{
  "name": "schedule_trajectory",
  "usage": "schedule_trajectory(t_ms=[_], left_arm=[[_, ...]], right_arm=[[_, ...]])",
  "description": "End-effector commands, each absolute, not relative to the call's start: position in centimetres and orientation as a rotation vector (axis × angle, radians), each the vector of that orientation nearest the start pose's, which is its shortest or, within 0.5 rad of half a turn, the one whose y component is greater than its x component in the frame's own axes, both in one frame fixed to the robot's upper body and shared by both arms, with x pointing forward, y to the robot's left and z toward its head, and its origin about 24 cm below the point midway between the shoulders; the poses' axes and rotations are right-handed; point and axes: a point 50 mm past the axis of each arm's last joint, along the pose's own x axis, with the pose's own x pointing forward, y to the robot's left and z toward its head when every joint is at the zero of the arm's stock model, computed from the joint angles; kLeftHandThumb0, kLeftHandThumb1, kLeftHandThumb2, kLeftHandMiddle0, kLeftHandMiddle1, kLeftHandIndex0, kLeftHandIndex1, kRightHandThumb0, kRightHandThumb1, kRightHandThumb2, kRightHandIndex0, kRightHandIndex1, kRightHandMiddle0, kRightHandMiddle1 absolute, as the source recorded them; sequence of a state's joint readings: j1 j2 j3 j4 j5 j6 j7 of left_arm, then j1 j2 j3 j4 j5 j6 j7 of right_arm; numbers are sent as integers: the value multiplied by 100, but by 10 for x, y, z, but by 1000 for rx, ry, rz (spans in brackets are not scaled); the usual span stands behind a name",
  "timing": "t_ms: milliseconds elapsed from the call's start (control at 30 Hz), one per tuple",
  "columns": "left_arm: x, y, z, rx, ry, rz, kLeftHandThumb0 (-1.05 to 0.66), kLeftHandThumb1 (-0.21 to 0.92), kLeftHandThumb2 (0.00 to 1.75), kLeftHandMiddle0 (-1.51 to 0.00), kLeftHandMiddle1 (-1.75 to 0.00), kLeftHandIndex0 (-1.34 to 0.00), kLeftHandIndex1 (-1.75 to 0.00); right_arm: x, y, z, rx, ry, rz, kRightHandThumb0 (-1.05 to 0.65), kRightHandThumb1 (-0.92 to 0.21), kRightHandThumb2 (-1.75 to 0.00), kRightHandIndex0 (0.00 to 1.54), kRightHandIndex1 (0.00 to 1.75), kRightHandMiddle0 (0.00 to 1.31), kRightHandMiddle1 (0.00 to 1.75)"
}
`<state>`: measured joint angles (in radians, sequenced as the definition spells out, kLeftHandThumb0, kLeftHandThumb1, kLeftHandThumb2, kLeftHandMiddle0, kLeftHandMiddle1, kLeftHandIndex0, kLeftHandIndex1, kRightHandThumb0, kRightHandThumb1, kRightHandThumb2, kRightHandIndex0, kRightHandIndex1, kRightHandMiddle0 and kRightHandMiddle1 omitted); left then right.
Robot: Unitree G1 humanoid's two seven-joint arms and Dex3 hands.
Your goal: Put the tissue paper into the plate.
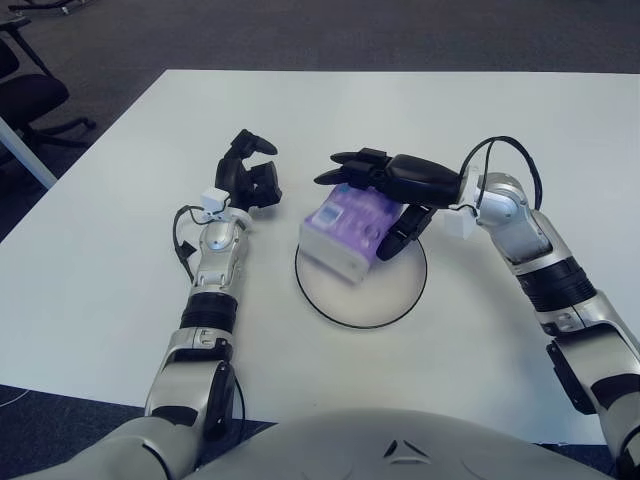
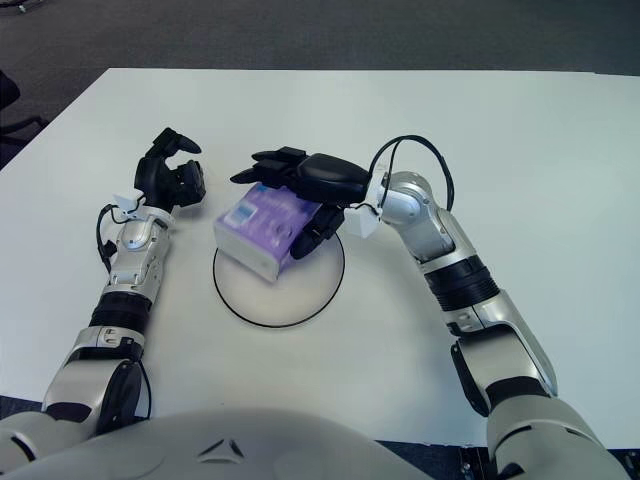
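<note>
The tissue pack (image 1: pixel 343 233), white with a purple top, lies tilted on the upper-left part of the round white plate (image 1: pixel 388 288) and overhangs its black rim. My right hand (image 1: pixel 372 196) hovers just above the pack. Its fingers (image 1: pixel 350 162) are spread and raised off the pack, and the thumb points down by the pack's right side. My left hand (image 1: pixel 250 176) shows to the left of the plate with curled fingers and holds nothing.
The white table (image 1: pixel 120 260) reaches widely around the plate; its left edge runs diagonally. An office chair (image 1: pixel 30 100) stands on the dark carpet beyond the table's left corner.
</note>
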<state>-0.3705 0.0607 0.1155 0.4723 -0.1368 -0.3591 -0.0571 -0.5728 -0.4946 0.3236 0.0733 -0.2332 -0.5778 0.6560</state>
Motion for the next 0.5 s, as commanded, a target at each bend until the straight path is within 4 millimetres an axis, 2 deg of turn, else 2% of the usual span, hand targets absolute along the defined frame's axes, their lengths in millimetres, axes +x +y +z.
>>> schedule_trajectory(t_ms=[0, 467], left_arm=[[275, 158, -6, -152, 26, 44, -46, 36, 126, -130, -175, -58, -175], [276, 159, -6, -153, 24, 40, -46, 36, 126, -131, -175, -58, -175]], right_arm=[[288, -97, 188, -1087, -781, 1048, -105, -90, -17, 0, 0, 0, 3], [290, -111, 205, -1106, -761, 1035, -105, -89, -14, 0, 0, 0, 0]])
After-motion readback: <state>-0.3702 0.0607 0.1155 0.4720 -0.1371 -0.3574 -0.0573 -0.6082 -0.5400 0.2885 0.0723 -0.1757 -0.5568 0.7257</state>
